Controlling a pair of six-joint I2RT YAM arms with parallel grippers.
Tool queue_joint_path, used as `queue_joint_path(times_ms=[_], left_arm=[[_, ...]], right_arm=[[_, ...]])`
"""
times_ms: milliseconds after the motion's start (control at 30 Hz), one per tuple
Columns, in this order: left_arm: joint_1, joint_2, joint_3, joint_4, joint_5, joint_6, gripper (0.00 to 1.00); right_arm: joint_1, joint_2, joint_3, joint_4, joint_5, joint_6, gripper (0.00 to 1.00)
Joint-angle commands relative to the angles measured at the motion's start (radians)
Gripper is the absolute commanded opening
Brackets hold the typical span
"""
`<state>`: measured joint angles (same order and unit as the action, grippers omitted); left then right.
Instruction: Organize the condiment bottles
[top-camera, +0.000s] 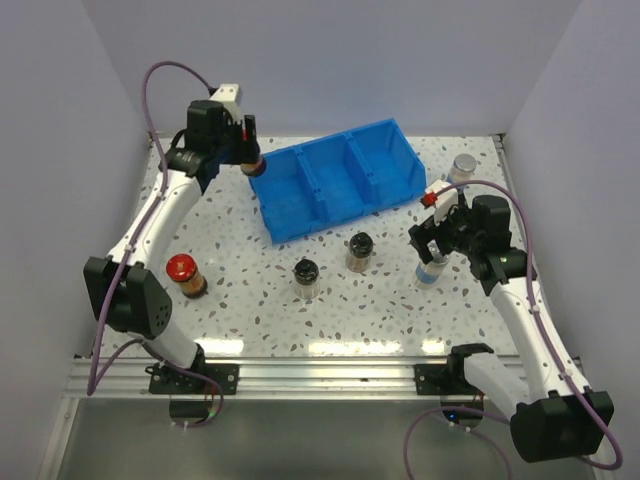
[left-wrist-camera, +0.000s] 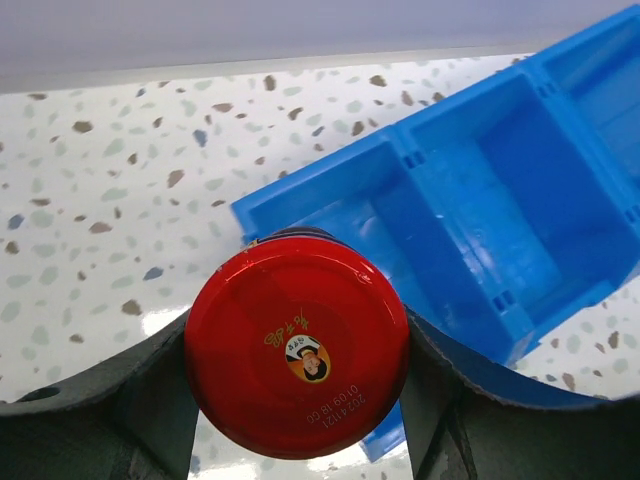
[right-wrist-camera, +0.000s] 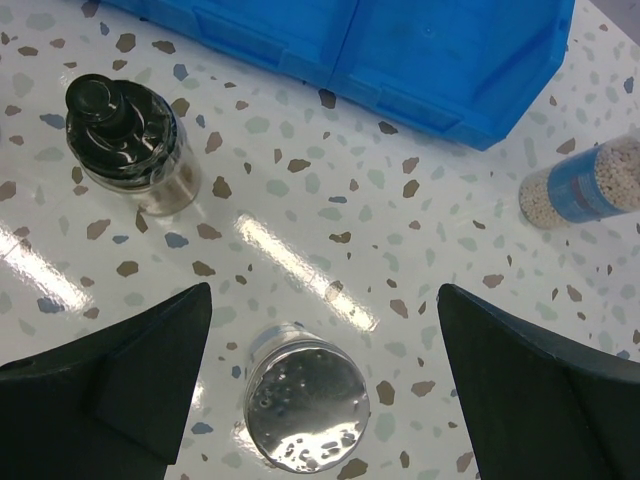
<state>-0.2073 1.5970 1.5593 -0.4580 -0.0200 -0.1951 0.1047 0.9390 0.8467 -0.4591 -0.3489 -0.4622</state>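
Top external view: the left hand (top-camera: 248, 150) is clenched on a red jar (top-camera: 251, 162) at the left end of the bin (top-camera: 335, 195), seemingly lifted clear of the desk (top-camera: 240, 300). A second red jar (top-camera: 183, 275) stands beside the left arm. A black jar (top-camera: 306, 278) and the other black jar (top-camera: 359, 250) stand in front of the bin, and a far silver jar (top-camera: 463, 168) is by its right end. The right hand (top-camera: 432, 240) hangs released over the near silver jar (top-camera: 427, 272).

Left wrist view: both fingers press the red jar's sides below its cap, with the bin's end compartment just beyond.

Right wrist view: the near silver jar's shiny cap sits between the spread fingers, untouched.

These jars look like glass, so they are probably rigid, smooth and breakable if dropped. The full ones are likely fairly heavy for their size. Being narrow, they would tip at a sideways nudge. The best hold is probably square across the round body just under the cap.
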Motion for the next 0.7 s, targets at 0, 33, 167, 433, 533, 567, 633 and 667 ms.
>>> queue_joint_path(times_ms=[0, 33, 167, 433, 533, 567, 633, 667], left_arm=[[-0.050, 0.064, 0.155, 0.079, 0.037, -0.015, 0.00], [-0.056, 0.082, 0.171, 0.070, 0.037, -0.017, 0.00], [-0.083, 0.190, 0.231, 0.059, 0.038, -0.017, 0.00], [-0.109, 0.303, 0.260, 0.070, 0.023, 0.002, 0.00], [-0.112, 0.337, 0.248, 0.085, 0.023, 0.009, 0.00], [-0.112, 0.351, 0.236, 0.093, 0.023, 0.013, 0.00], [-0.112, 0.362, 0.223, 0.116, -0.004, 0.019, 0.00], [-0.113, 0.377, 0.219, 0.120, -0.008, 0.019, 0.00]], right_arm=[[0.003, -0.014, -0.003, 0.027, 0.022, -0.013, 0.99], [0.001, -0.014, -0.003, 0.027, 0.024, -0.013, 0.99], [0.003, -0.014, -0.003, 0.030, 0.028, -0.016, 0.99], [0.001, -0.014, -0.003, 0.030, 0.028, -0.016, 0.99], [0.003, -0.012, -0.003, 0.031, 0.030, -0.016, 0.99], [0.003, -0.012, -0.001, 0.031, 0.030, -0.016, 0.99], [0.003, -0.012, -0.003, 0.031, 0.031, -0.016, 0.98], [0.001, -0.011, -0.005, 0.028, 0.031, -0.016, 0.98]])
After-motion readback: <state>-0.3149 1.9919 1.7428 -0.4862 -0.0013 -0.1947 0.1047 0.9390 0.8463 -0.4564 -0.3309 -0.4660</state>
